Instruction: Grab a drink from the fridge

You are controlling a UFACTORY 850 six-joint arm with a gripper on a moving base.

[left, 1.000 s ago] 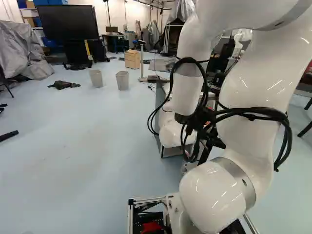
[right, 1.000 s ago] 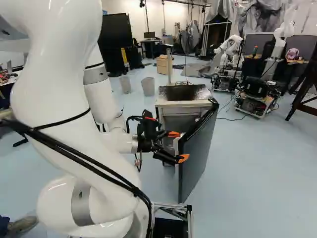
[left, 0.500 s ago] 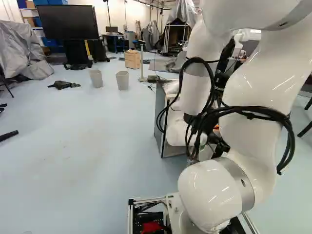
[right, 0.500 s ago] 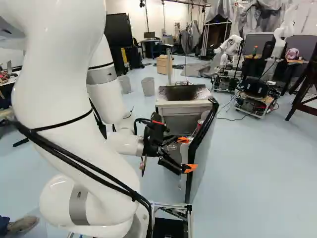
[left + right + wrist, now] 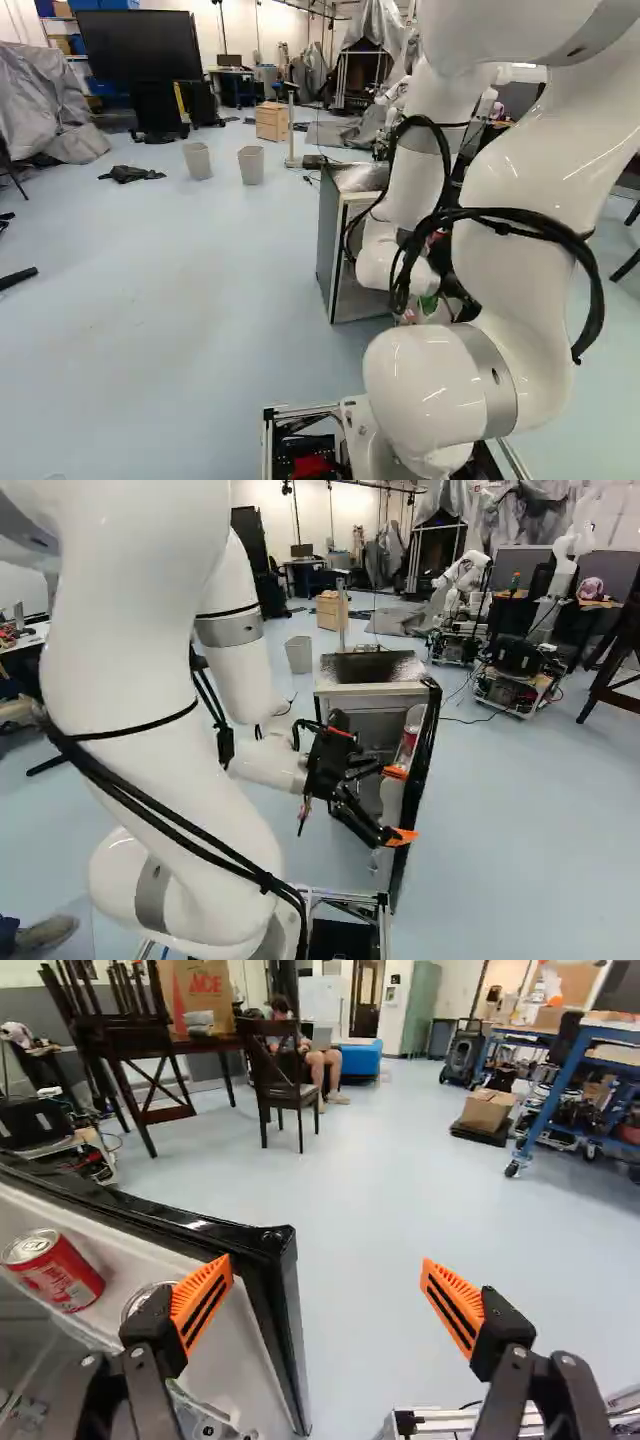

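Note:
The fridge stands ahead of the arm, its door swung open and seen almost edge-on in the right base view. My gripper is open at the door's inner side. In the wrist view the gripper has one finger beside the door's free edge, over the inner face; the other is out over the floor. A red can sits in the door's shelf, and a second can top is partly hidden behind that finger. Nothing is gripped.
Two grey bins and a wooden cabinet stand beyond the fridge. Another robot is at the back right. Chairs and a blue cart lie far past the door; a person sits by a chair.
The door has swung wider, bringing its inner side and red contents into sight. My open gripper has moved right and slightly down in the right base view. The base has stayed put.

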